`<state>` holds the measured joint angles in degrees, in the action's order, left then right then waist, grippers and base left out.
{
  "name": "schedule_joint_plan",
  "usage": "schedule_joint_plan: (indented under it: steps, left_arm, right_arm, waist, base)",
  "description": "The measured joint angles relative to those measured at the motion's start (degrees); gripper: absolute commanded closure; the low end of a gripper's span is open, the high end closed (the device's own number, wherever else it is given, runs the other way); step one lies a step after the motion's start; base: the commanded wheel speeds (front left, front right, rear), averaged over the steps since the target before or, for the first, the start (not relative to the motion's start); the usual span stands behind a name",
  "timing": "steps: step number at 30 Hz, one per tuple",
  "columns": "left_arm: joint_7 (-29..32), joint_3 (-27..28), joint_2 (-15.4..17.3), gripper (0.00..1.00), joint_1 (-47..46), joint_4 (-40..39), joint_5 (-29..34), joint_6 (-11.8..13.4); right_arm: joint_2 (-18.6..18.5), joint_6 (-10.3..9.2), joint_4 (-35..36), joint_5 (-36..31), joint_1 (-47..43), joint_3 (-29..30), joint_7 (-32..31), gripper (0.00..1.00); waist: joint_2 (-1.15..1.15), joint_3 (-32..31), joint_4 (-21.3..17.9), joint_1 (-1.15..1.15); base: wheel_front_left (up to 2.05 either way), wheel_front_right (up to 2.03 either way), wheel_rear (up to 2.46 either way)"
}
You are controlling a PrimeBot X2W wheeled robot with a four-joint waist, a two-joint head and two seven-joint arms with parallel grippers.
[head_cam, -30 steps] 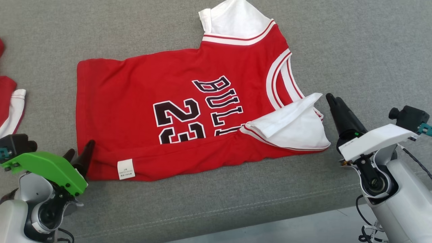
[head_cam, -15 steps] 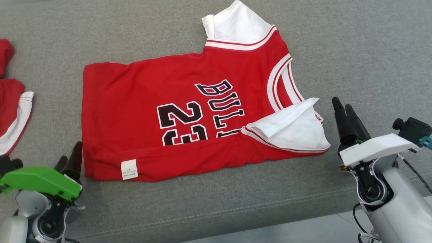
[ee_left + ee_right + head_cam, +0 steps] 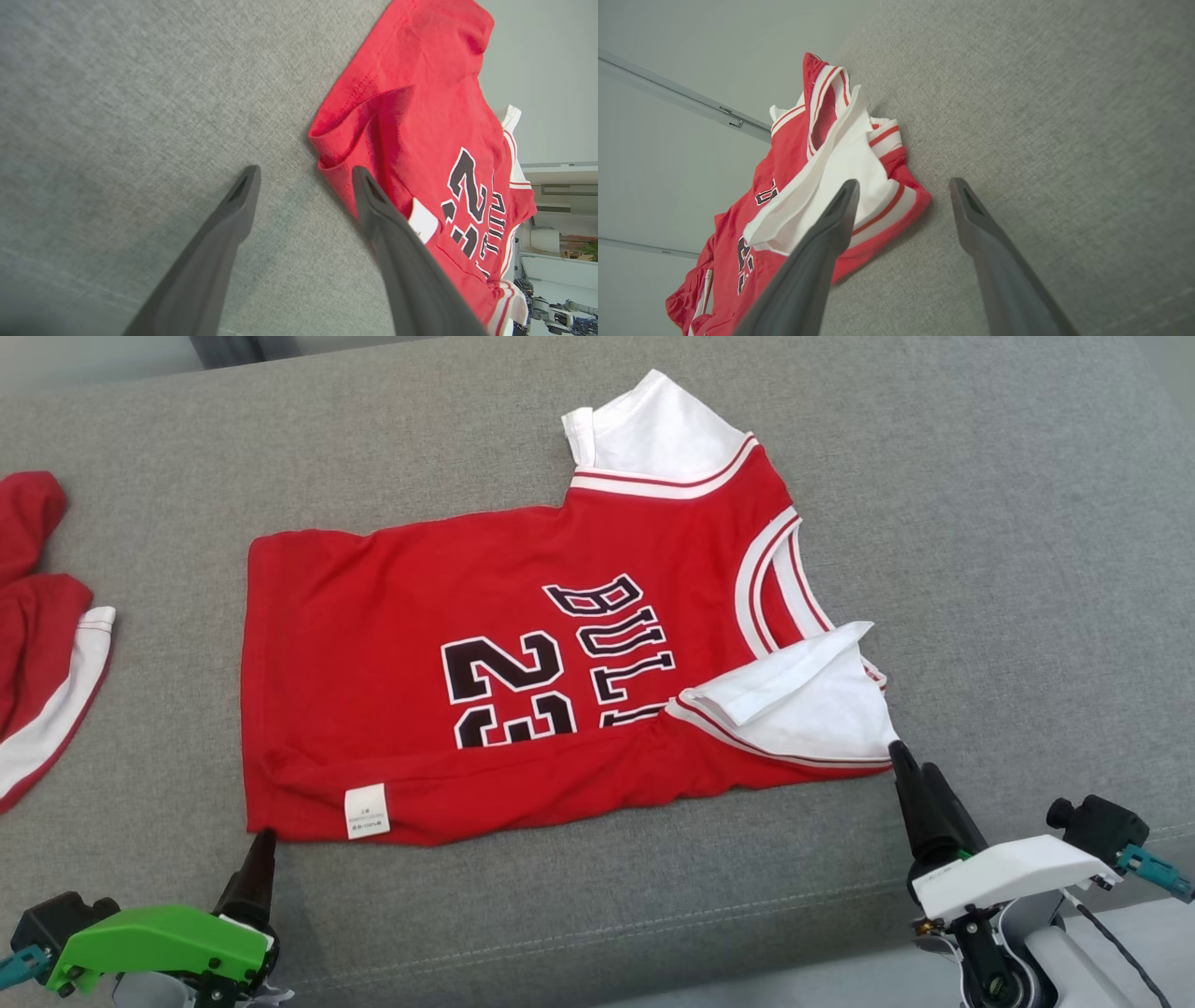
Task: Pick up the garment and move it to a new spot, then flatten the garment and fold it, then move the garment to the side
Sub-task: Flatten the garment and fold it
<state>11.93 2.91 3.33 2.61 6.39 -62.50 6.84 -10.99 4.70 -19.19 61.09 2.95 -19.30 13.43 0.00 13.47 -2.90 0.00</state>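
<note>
Bulls jersey [image 3: 523, 663] laid flat mid-frame on grey couch [image 3: 980, 523]; left gripper [image 3: 260, 859], right gripper [image 3: 910, 761] at bottom corners, spread wide, empty.

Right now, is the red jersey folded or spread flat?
Partly folded: the red jersey has its near edge turned over, covering part of the 23, and one white sleeve flipped onto the front.

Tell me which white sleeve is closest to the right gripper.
The near sleeve, folded over the jersey's chest; the right gripper sits beside its corner. The far sleeve lies at the opposite side.
</note>
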Motion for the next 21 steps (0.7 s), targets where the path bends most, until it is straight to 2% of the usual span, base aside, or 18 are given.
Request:
schedule_joint_plan:
  steps: [11,21]
  left_arm:
    - [-1.11,-0.29,0.05,0.00,-0.41,1.44,-1.00,-0.01]
    - [-1.48,-1.47,0.08,0.00,-2.38,2.52,-1.02,-0.79]
  right_arm:
    - [3.03,0.33,-1.11,1.11,-0.20,-0.91,0.16,0.00]
    - [3.83,0.83,-2.88,1.52,0.13,-0.44,0.25,0.00]
  waist:
    - [0.00,0.65,0.21,0.00]
    - [0.00,1.28,0.31,0.00]
  base:
    - [0.00,0.00,0.00]
    - [0.00,0.00,0.00]
